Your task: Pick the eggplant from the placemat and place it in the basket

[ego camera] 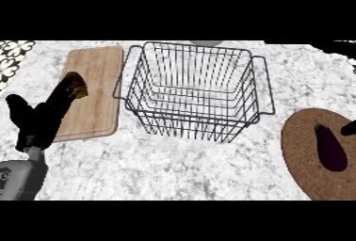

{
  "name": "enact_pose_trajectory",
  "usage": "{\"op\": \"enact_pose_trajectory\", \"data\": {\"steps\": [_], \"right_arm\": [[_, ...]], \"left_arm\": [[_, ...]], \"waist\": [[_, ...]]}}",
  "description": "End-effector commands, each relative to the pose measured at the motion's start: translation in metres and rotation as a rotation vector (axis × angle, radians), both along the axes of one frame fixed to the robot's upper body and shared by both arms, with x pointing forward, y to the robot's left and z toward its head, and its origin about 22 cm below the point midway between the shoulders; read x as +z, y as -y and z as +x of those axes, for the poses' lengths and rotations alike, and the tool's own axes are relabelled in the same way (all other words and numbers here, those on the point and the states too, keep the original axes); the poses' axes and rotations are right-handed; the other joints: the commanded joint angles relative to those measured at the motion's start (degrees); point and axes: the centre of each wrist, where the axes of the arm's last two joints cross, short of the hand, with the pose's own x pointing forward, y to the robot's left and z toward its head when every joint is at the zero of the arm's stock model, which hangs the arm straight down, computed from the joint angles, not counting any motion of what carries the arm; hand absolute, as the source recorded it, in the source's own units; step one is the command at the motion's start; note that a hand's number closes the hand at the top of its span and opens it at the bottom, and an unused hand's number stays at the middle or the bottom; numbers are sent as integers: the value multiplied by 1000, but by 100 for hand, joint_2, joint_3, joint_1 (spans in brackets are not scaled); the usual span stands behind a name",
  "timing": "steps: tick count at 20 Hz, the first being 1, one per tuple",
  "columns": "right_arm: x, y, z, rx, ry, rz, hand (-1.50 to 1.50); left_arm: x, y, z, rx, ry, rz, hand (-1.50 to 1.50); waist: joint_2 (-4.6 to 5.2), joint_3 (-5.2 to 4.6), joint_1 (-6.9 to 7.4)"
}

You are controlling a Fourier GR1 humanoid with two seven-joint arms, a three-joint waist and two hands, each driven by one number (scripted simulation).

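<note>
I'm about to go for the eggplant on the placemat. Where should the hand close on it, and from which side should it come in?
Grip the eggplant across its thick middle, coming from above. It lies flat on the brown placemat, long axis running roughly away from the robot, so fingers should probably close across its width. The right hand, barely showing at the right edge, sits closest. The basket stands to the left.

Bright, even light on the pale bench; no glare, only faint shadow beneath the basket.
</note>
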Motion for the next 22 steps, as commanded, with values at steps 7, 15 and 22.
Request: {"op": "enact_pose_trajectory", "data": {"steps": [7,15,22], "right_arm": [[105,32,18,-189,-145,-356,-150],[124,68,15,-67,-365,-354,-150],[91,111,4,-87,-283,-159,-150]], "left_arm": [[10,6,7,-41,14,8,0],[-5,-1,-2,-9,20,9,0],[-10,7,1,-1,16,-20,0]], "waist": [[67,13,142],[48,17,36],[57,27,-28]]}}
